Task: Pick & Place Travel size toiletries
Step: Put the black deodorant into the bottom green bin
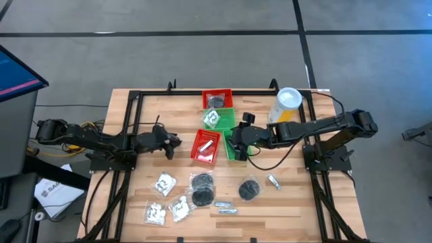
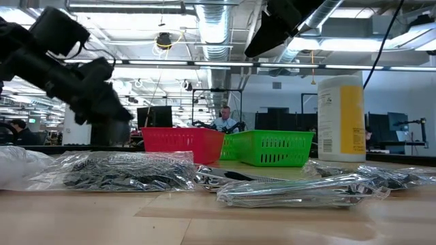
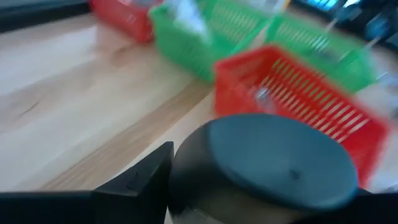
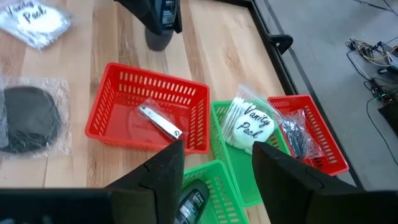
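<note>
My left gripper (image 1: pixel 169 144) is over the table left of the baskets, shut on a small dark grey round-capped bottle (image 3: pixel 273 168). My right gripper (image 4: pixel 217 177) hangs open above a green basket (image 1: pixel 233 147) that holds a dark bottle (image 4: pixel 189 202). On the near half of the table lie clear packets with white contents (image 1: pixel 164 182), black discs in clear wrap (image 1: pixel 201 189) and slim silvery sachets (image 1: pixel 226 206). The near red basket (image 4: pixel 146 115) holds a silvery piece (image 4: pixel 160 121). A second green basket holds a "Vanity Pack" packet (image 4: pixel 249 124). My left gripper pinches the dark grey bottle by its body, just under the round cap (image 3: pixel 186 180). One finger (image 3: pixel 134 183) shows at its side; the bottle hides the other. The bottle stands upright and hangs below the fingers (image 4: pixel 157 38). Whether its base touches the table, I cannot tell.
A far red basket (image 1: pixel 217 100) holds a dark item. A tall yellow canister with a white lid (image 1: pixel 287 104) stands at the far right. The black frame (image 1: pixel 128 108) runs along the table's edges. A person (image 2: pixel 223 119) sits in the room beyond.
</note>
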Controlling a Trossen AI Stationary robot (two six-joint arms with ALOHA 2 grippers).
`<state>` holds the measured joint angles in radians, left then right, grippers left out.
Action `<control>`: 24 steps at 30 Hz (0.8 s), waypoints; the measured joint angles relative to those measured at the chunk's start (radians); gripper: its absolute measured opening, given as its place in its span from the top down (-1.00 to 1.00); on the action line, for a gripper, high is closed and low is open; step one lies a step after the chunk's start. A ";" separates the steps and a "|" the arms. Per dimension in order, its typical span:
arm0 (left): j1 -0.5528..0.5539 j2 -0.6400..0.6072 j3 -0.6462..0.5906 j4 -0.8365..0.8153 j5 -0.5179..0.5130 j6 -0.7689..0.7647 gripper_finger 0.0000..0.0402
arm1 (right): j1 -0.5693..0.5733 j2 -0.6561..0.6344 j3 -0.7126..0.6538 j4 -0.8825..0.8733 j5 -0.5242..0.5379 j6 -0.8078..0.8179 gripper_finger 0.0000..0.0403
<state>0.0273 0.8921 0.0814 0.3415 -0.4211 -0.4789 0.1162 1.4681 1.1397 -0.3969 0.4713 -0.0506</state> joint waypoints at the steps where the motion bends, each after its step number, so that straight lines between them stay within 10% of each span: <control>1: 0.000 0.000 0.000 0.036 0.009 0.000 0.01 | 0.000 0.000 0.000 0.009 0.000 0.007 0.11; 24: 0.000 0.009 0.050 0.711 0.086 0.035 0.01 | 0.001 0.000 0.000 0.287 -0.051 -0.096 0.07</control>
<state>0.0273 0.9012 0.1314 1.0526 -0.3355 -0.4443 0.1169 1.4677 1.1397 -0.1103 0.4204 -0.1462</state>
